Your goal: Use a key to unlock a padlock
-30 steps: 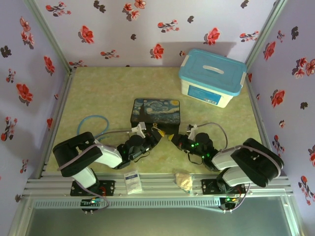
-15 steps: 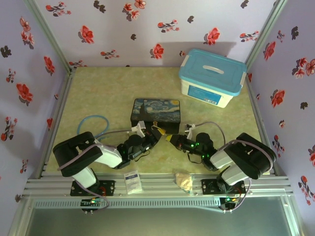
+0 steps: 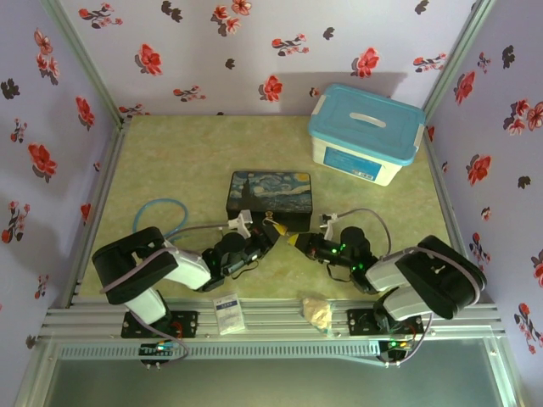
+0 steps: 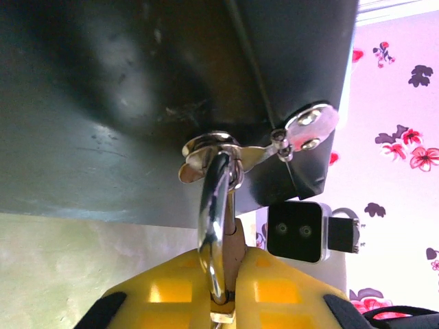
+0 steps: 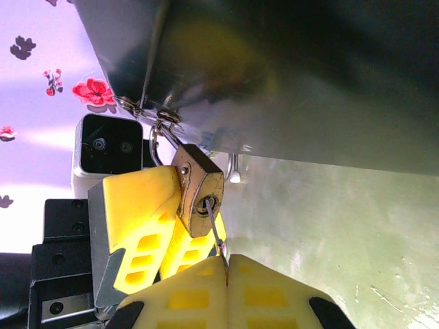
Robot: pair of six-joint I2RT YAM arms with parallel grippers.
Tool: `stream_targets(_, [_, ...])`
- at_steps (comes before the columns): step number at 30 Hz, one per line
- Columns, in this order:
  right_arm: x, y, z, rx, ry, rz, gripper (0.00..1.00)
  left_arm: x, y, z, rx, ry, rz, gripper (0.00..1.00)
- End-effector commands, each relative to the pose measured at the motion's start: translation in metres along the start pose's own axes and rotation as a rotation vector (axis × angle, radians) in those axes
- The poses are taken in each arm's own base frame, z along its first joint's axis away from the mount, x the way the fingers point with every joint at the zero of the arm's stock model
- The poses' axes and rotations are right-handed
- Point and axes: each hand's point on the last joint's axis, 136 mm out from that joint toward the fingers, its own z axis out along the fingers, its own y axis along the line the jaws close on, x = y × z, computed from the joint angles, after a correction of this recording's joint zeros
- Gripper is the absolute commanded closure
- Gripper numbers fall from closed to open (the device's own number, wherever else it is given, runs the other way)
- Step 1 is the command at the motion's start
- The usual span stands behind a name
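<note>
We see left gripper (image 4: pixel 221 288) clamped on padlock (image 5: pixel 199 192) hanging at near edge of tin (image 3: pixel 270 191); right gripper (image 5: pixel 226 273) jaws pinched on key (image 5: pixel 217 236) in keyhole; bare table (image 3: pixel 187 153) far and left

Overhead shot is bright, flat and a bit soft; the white plastic box with the light-blue lid (image 3: pixel 366 131) throws a fuzzy shadow up the back wall. Wrist cams are harsher: dark metal tin side (image 4: pixel 123 103) murky, wallpaper blown out, glare on the small brass padlock's silver shackle (image 4: pixel 214 205). The thin grey metal key (image 5: pixel 215 235) looks sharp, yellow rubbery finger pads (image 5: pixel 267 288) go blurry up close.
</note>
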Motion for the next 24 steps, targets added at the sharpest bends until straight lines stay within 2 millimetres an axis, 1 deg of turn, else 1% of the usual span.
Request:
stream_targets(1, [0.003, 0.011, 0.003, -0.028, 0.047, -0.047, 1.00, 0.011, -0.017, 0.000, 0.078, 0.050, 0.010, 1.00])
stream_targets(5, [0.003, 0.006, 0.003, -0.008, 0.058, -0.045, 1.00, 0.011, -0.019, 0.000, 0.086, 0.055, 0.009, 1.00])
stream_targets(10, [-0.009, 0.009, -0.004, -0.046, 0.050, -0.018, 1.00, 0.018, -0.024, -0.001, 0.102, 0.096, 0.017, 1.00])
stream_targets(13, [-0.016, 0.009, -0.007, -0.053, 0.053, 0.000, 1.00, 0.023, -0.022, 0.000, 0.101, 0.125, 0.018, 1.00])
stream_targets(15, [-0.017, 0.008, -0.009, -0.050, 0.061, 0.010, 1.00, 0.026, -0.019, 0.000, 0.097, 0.139, 0.016, 1.00])
stream_targets(18, [-0.019, 0.001, -0.010, -0.018, 0.073, 0.032, 1.00, 0.028, -0.018, 0.000, 0.110, 0.146, 0.003, 1.00])
stream_targets(20, [-0.020, 0.002, -0.010, -0.017, 0.075, 0.034, 1.00, 0.029, -0.017, 0.001, 0.107, 0.149, -0.001, 1.00])
stream_targets(22, [-0.021, 0.003, -0.009, -0.022, 0.072, 0.041, 1.00, 0.029, -0.017, 0.002, 0.109, 0.151, 0.000, 1.00])
stream_targets(24, [-0.020, 0.000, -0.009, -0.011, 0.068, 0.056, 1.00, 0.028, -0.021, 0.003, 0.117, 0.145, 0.006, 1.00])
